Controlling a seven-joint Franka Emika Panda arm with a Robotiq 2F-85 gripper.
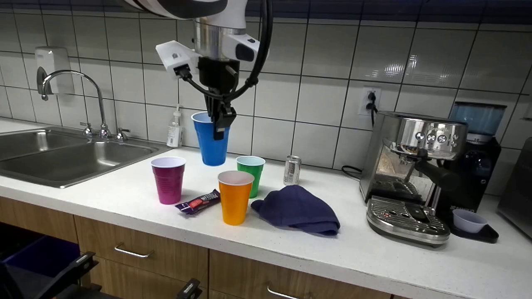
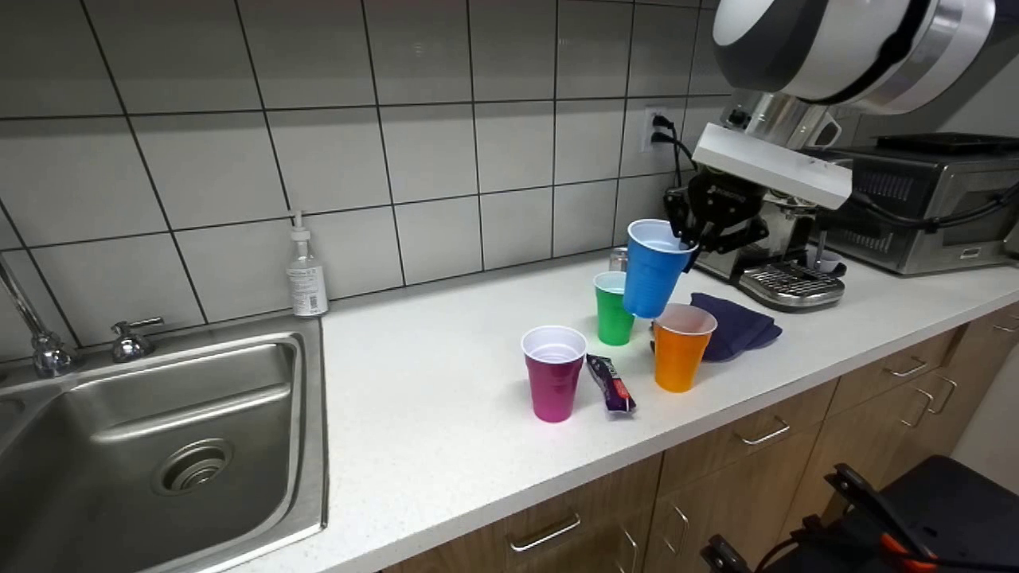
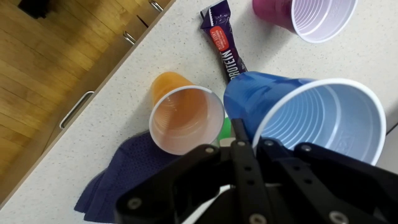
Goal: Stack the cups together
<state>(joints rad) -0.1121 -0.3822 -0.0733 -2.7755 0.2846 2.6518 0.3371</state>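
My gripper (image 1: 223, 120) is shut on the wall of the blue cup (image 1: 212, 145) at its rim. One finger is inside the cup, one outside. The blue cup hangs above the counter, tilted in an exterior view (image 2: 654, 274) and mouth towards the camera in the wrist view (image 3: 264, 90). The orange cup (image 1: 235, 201) stands upright near the front edge; it also shows in the wrist view (image 3: 186, 118). The green cup (image 1: 252, 176) stands behind it, mostly hidden in the wrist view (image 3: 225, 129). The purple-magenta cup (image 1: 169, 182) stands apart, upright, towards the sink side.
A purple bar wrapper (image 1: 198, 202) lies between the purple-magenta and orange cups. A dark blue cloth (image 1: 297, 211) lies beside the orange cup. A silver can (image 1: 292, 170) stands near the wall. A coffee machine (image 1: 415, 166), sink (image 1: 79, 162) and pump bottle (image 1: 175, 128) stand farther off.
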